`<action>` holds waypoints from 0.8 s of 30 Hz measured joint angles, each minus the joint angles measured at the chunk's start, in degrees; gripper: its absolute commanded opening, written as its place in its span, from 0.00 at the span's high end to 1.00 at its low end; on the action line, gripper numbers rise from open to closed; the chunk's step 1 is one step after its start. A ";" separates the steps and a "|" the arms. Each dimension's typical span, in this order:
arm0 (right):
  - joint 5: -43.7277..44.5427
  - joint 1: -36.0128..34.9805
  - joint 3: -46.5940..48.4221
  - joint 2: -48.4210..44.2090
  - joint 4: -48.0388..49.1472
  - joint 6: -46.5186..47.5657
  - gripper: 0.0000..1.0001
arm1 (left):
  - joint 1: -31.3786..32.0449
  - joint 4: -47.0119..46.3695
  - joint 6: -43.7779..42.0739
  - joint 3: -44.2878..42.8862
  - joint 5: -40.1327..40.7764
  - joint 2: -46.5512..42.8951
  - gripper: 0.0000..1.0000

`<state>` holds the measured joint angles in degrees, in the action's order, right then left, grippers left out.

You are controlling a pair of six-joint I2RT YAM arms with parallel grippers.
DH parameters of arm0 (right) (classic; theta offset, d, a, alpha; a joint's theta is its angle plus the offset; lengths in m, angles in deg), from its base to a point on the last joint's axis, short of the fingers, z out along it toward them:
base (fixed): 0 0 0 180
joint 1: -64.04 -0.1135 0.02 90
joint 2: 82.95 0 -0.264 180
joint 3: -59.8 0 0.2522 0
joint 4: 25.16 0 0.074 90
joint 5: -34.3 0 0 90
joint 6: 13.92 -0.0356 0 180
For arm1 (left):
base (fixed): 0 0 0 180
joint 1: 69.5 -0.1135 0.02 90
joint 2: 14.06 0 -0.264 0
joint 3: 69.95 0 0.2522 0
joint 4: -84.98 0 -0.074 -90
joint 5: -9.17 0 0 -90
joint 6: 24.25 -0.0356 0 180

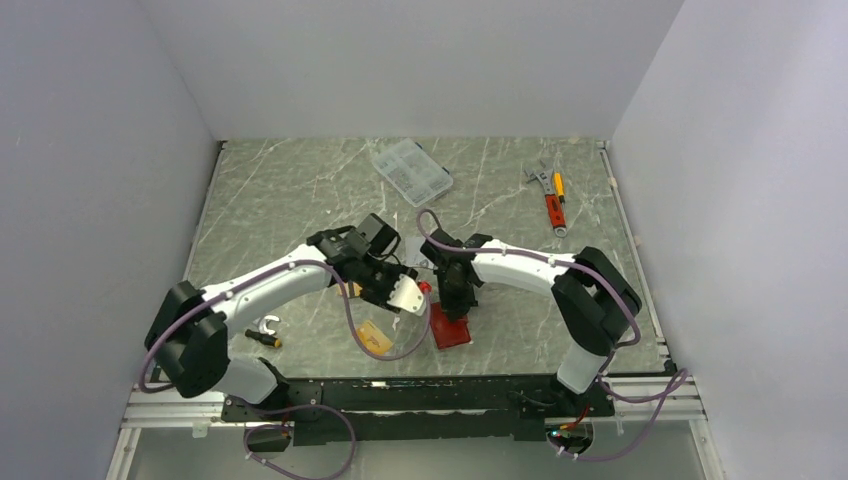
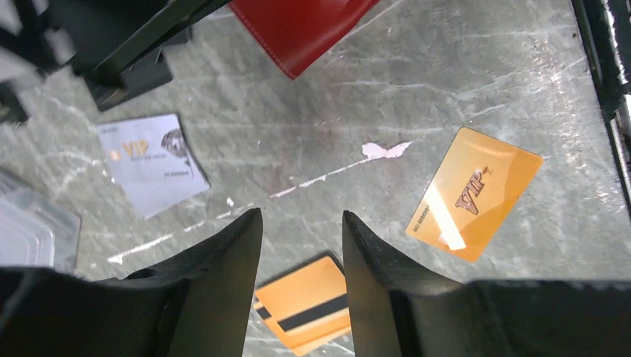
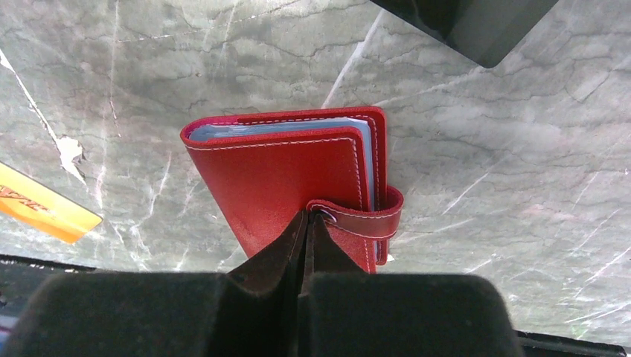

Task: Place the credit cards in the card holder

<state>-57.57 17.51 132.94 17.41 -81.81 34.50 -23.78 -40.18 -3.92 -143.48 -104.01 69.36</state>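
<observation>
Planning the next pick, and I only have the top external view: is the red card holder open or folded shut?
Observer: The card holder is folded shut in the right wrist view, its tab wrapped round its edge.
Operator: What is under the left fingers?
Observer: An orange card with a black stripe, seen between the open left fingers.
Operator: Other cards nearby?
Observer: A silver-grey card and an orange-gold card, flat on the table.

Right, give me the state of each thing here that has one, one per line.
card holder: closed, tab wrapped over its front
left gripper: jaws open, empty
right gripper: jaws shut
gold VIP card: loose, face up
silver VIP card: loose, face up
striped card: loose, stripe up
</observation>
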 measured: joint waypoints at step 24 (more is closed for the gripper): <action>8.00 -4.00 6.60 -5.20 -0.02 1.11 0.62 | -20.55 11.10 7.89 -0.66 -4.70 -16.83 0.53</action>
<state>-49.57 13.51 139.54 12.20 -81.83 35.61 -44.33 -29.08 3.97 -144.14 -108.71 52.53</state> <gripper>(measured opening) 0.363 0.480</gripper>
